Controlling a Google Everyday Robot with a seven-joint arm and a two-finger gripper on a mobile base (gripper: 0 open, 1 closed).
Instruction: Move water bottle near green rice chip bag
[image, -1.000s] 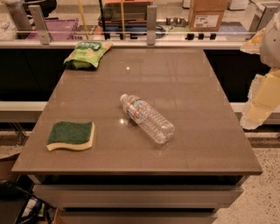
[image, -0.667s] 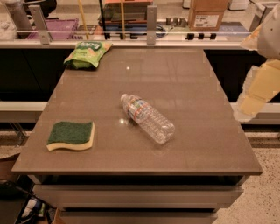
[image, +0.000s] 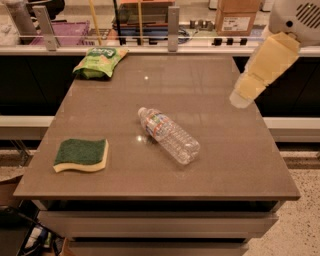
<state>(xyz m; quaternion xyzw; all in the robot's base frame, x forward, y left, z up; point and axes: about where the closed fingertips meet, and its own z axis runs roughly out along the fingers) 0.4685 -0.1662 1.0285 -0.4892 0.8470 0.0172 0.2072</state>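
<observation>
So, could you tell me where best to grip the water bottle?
Probably the ribbed mid-body, from above, closing across its width: the water bottle lies on its side, diagonal, cap pointing far-left. The gripper hangs above the right edge of the table.

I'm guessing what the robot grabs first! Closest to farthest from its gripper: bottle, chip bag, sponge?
The gripper hovers near the right edge of the table.
1. Clear ribbed plastic water bottle, lying mid-table.
2. Light green crinkled chip bag, far-left corner, and flat green-and-yellow sponge, near-left: too close to call.
</observation>
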